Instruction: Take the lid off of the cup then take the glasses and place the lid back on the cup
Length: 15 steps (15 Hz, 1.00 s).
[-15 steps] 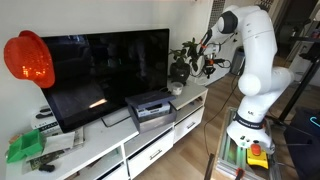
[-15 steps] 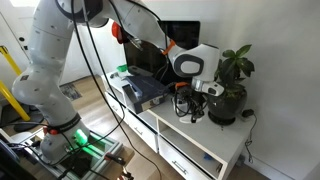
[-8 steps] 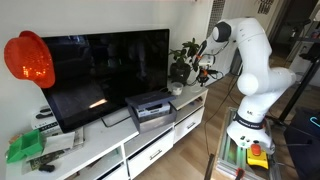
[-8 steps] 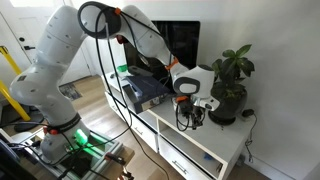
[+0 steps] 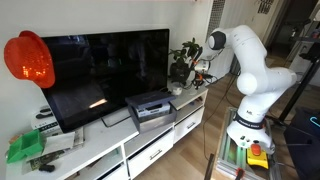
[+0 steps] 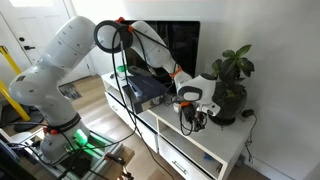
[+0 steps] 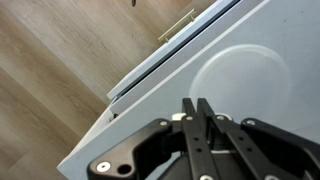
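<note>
Red, a rounded object (image 5: 28, 58) shows at the far left beside the dark television (image 5: 105, 70). Rightwards on the white cabinet (image 5: 110, 150) sit the grey box-shaped device (image 5: 150, 108), then the small whitish cup (image 5: 176, 90) in front of the potted plant (image 5: 183, 62). The gripper (image 5: 199, 73) hovers just right of the plant, its fingers (image 7: 188, 125) slightly parted with nothing between them.

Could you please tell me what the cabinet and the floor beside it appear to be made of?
The cabinet looks like white painted or laminated board: a smooth, even, faintly sheened top with crisp edges. The floor looks like wood or wood-look laminate, given its brown planks with grain streaks; the pictures do not settle which.
</note>
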Motion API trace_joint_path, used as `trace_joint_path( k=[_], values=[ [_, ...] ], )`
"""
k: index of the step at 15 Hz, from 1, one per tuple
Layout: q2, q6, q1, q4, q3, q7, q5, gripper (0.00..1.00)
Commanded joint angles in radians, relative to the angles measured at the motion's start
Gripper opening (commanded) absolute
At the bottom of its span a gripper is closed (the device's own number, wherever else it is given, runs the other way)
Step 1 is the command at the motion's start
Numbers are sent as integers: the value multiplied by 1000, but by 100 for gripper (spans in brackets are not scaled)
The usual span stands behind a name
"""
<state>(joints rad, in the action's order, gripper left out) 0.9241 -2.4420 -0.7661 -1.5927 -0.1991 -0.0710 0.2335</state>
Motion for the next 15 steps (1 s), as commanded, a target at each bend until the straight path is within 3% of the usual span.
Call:
trace_joint_path(
  k=[1,9,15],
  values=[
    [-4,6,-13,41,19,5,10,43],
    [-213,125,80,-86,-15,22,-38,98],
    [-344,162,189,-190,-46,8,-112,100]
  ],
)
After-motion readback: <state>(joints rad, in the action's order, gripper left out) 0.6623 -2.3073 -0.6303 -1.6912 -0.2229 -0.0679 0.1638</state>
